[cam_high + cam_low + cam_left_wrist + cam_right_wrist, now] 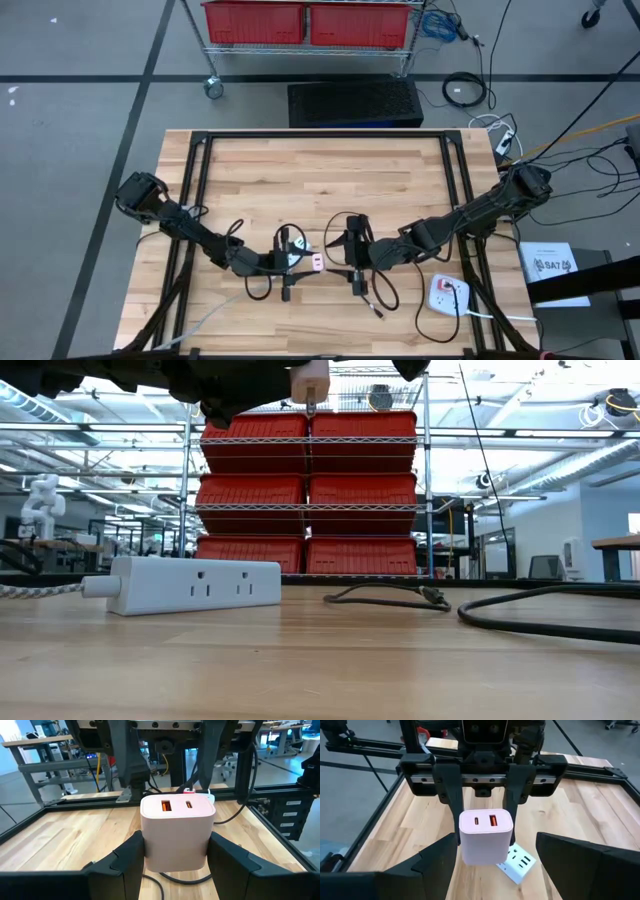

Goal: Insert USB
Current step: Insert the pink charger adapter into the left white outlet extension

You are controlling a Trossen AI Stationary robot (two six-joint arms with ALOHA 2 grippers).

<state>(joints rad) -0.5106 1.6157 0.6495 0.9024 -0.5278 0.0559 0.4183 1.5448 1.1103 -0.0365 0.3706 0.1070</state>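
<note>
**Two arms facing over a wooden table, one holding a charger**

Two dark arms meeting near the table's (320,170) middle. Left gripper (175,857) clamped on a pale pink charger (177,832), raised above the wood, its two ports facing up. Right gripper (495,855) just opposite, fingers (437,857) spread wide apart, holding nothing. White power strip (190,584) lying flat on the table to the right. Black cable (390,596) loose on the wood nearby.
</note>
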